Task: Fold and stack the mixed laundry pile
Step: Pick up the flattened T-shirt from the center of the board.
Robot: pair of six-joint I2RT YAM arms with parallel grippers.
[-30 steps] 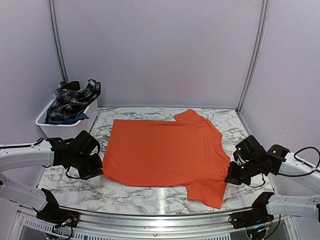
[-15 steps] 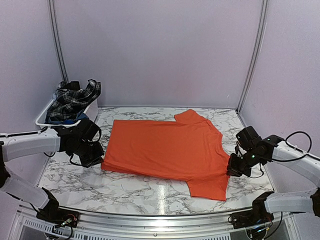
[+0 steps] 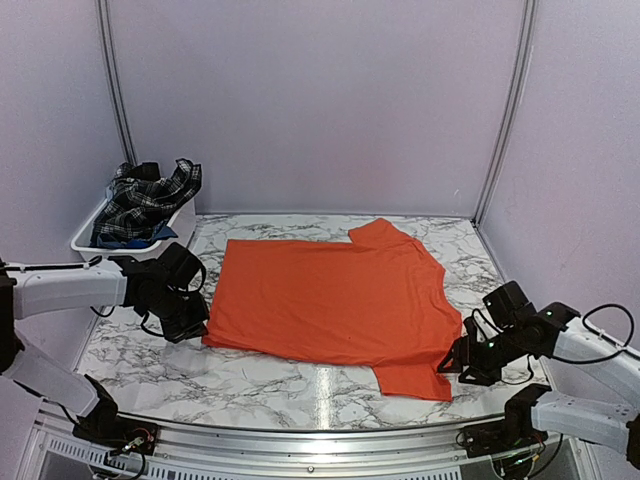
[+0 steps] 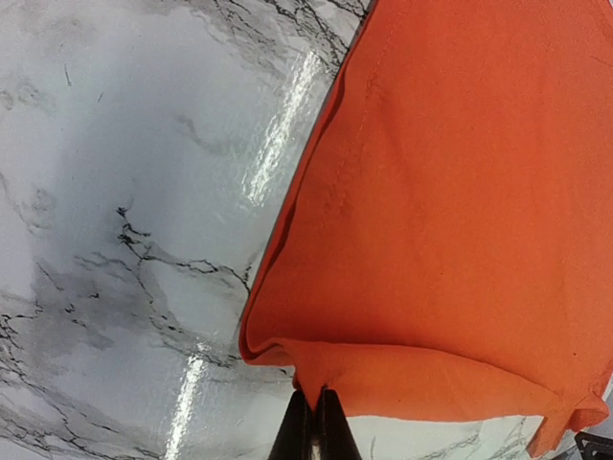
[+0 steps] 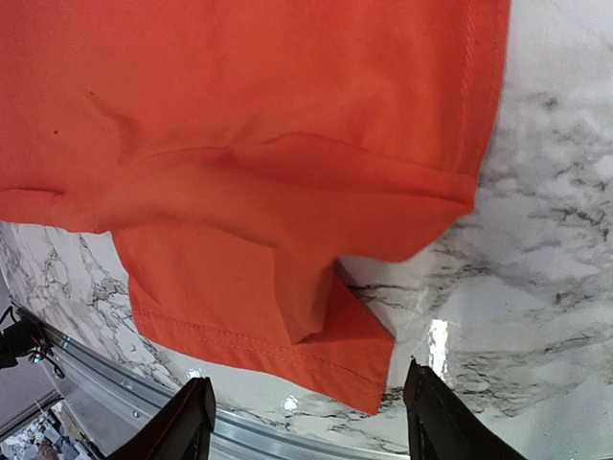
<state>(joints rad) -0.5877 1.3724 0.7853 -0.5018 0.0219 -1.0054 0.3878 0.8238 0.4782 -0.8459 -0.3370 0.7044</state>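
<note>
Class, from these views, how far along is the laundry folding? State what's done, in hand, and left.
Done: orange T-shirt spread flat on the table. In hand: left gripper pinches its corner; right gripper is open at the sleeve. Left: every fold, plus the plaid piece and blue piece in the bin.

I count one orange T-shirt (image 3: 330,300) in the middle, one white bin (image 3: 120,258) at the upper left, one plaid piece (image 3: 145,200) and one blue piece (image 3: 160,236) in it, and two grippers: left gripper (image 3: 203,330), right gripper (image 3: 452,362).
</note>
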